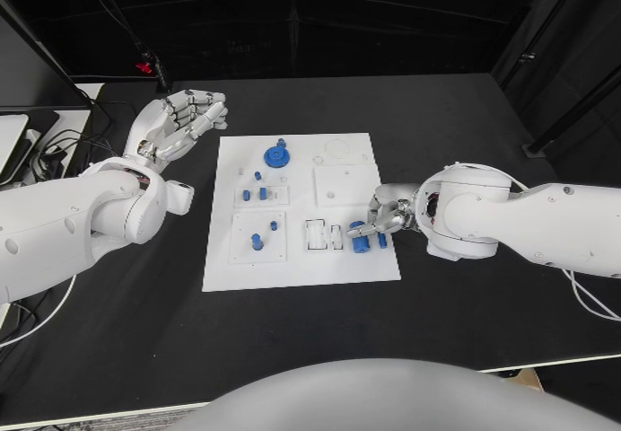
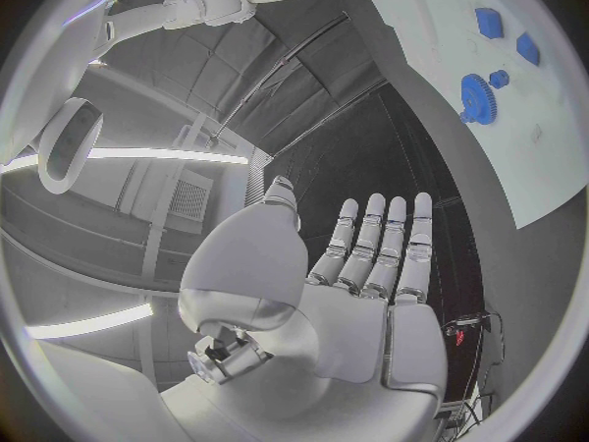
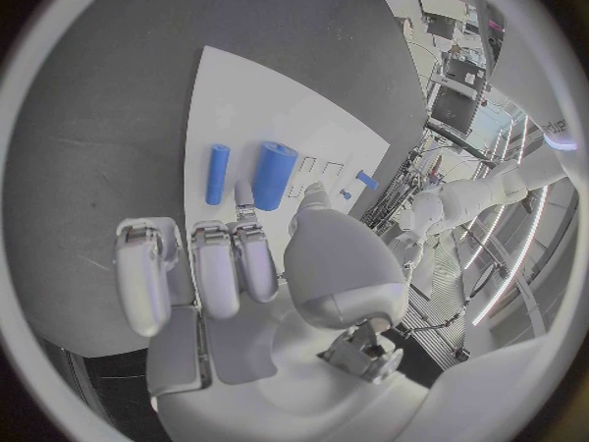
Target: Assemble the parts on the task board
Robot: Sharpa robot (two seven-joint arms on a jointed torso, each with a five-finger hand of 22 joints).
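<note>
Head view: right hand [image 1: 372, 222] low over the task board [image 1: 301, 269], at its near right part, fingers curled down beside two blue pegs [image 1: 359, 236]. Pegs standing upright, just under and in front of the fingers. Cannot tell if touching. Left hand [image 1: 175, 124] spread, holding nothing, off the board's far left corner, well apart from the pegs. Right hand much nearer.

Left wrist view: left hand [image 2: 356, 295] flat, holding nothing; blue gear [image 2: 476, 98] far off on the board.

Right wrist view: right hand [image 3: 240, 275] holding nothing, fingers [image 3: 194, 265] side by side. Thick peg [image 3: 273, 175] and thin peg [image 3: 217, 173] just past the fingertips, both standing upright.
</note>
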